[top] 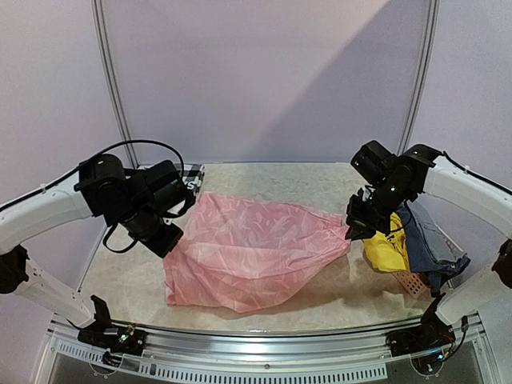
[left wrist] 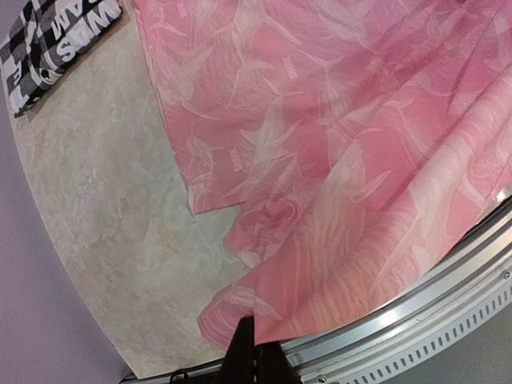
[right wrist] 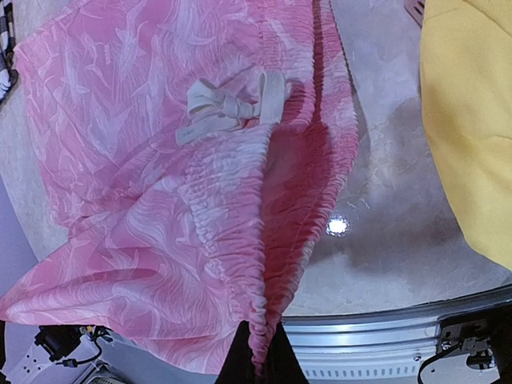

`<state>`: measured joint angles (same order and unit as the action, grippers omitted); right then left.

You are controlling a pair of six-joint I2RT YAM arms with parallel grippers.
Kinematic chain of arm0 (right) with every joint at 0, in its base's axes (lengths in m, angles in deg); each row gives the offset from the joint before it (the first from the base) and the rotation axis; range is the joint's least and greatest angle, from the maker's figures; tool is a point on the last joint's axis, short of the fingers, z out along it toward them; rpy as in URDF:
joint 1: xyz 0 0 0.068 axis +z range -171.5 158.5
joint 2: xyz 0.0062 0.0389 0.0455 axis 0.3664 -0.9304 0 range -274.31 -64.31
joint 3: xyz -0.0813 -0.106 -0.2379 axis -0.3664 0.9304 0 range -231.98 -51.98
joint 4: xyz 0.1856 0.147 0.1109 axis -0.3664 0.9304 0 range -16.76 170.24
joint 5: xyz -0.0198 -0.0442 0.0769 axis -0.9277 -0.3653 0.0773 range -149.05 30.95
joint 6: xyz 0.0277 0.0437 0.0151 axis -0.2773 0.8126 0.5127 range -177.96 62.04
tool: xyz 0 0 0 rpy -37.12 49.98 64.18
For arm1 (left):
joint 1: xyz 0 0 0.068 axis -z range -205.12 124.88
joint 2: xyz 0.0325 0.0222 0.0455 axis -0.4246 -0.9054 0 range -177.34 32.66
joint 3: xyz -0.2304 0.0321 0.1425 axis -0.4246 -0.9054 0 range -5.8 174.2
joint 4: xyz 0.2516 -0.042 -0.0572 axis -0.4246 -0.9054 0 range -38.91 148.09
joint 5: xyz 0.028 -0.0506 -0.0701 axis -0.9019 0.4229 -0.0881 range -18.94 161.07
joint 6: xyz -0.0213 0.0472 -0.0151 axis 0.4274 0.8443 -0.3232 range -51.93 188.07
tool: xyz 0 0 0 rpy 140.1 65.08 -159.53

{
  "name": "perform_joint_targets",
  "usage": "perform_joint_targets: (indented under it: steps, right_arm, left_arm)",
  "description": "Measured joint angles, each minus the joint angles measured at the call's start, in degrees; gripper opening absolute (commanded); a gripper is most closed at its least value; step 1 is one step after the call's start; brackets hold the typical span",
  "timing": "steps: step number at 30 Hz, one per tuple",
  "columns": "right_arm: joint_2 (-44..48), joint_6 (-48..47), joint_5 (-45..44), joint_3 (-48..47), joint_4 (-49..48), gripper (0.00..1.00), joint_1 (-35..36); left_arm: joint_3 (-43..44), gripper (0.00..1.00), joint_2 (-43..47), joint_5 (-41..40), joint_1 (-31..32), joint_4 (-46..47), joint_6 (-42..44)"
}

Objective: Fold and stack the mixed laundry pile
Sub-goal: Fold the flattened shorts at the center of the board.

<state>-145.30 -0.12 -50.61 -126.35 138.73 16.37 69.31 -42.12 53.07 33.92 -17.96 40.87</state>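
Pink white-patterned cloth garment [top: 256, 248] lay spread over the middle of the pale marbled table [top: 320, 188], gripped at two edges. Left gripper [left wrist: 254, 352] had its fingers pinched tight on the garment's hem at the near-left corner. Right gripper [right wrist: 260, 356] had its fingers clamped on the gathered elastic waistband [right wrist: 264, 264] on the right side. White drawstring bow [right wrist: 232, 104] sat flat on that waistband. Black-and-white checked shirt [left wrist: 48, 40] lay as a compact bundle at the far left of the table, apart from the pink one. Bright yellow garment [top: 386, 250] and blue-grey denim garment [top: 436, 240] were heaped together at the right edge over a small salmon perforated plastic basket [top: 412, 282]. The yellow one sat near the pink waistband with bare table between them. Silver metal rail [left wrist: 448, 304] ran along the near table edge.
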Motion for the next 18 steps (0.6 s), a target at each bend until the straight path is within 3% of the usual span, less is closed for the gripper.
perform_joint_targets:
  steps: [9,18]
  right_arm:
    - [-7.74,-1.6,-0.72,-5.84,2.08,0.0,-3.19]
    - [-16.61,-4.72,-0.35,-14.62,3.96,0.0,-6.69]
  left_arm:
    - [7.28,0.0,-9.53,0.7,-11.58,-0.39,9.73]
    - [21.53,0.0,-21.33,0.66,-21.38,-0.98,16.44]
